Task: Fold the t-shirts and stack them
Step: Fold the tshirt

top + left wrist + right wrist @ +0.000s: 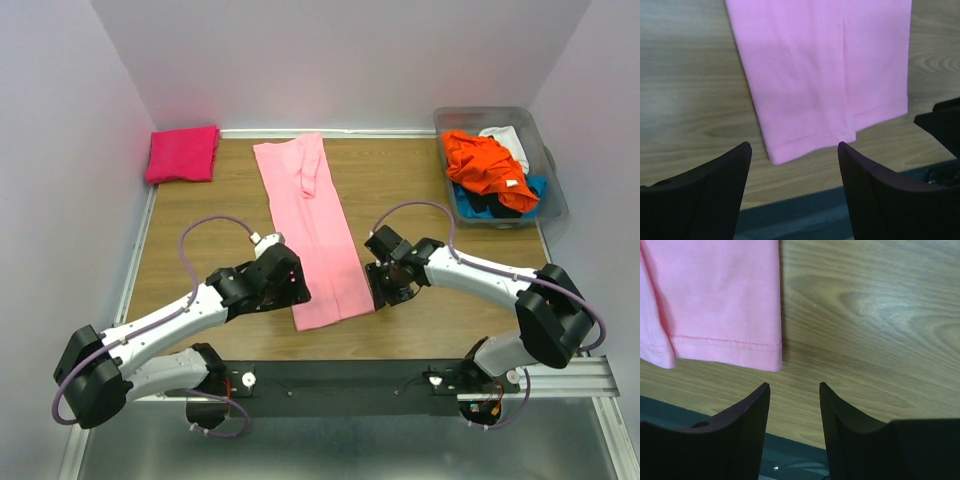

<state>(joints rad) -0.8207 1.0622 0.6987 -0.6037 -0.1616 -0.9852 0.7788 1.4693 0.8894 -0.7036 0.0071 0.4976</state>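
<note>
A light pink t-shirt (312,232) lies as a long narrow strip down the middle of the wooden table, sides folded in. A folded hot-pink t-shirt (182,154) sits at the back left corner. My left gripper (293,292) is open and empty at the strip's near left corner; its wrist view shows the hem (810,142) just beyond the fingertips (743,150). My right gripper (384,294) is open and empty by the near right corner; the hem (725,347) lies ahead of it to the left.
A clear plastic bin (553,190) at the back right holds orange (488,165), white, blue and black shirts. Walls enclose the table on three sides. A black rail (350,378) runs along the near edge.
</note>
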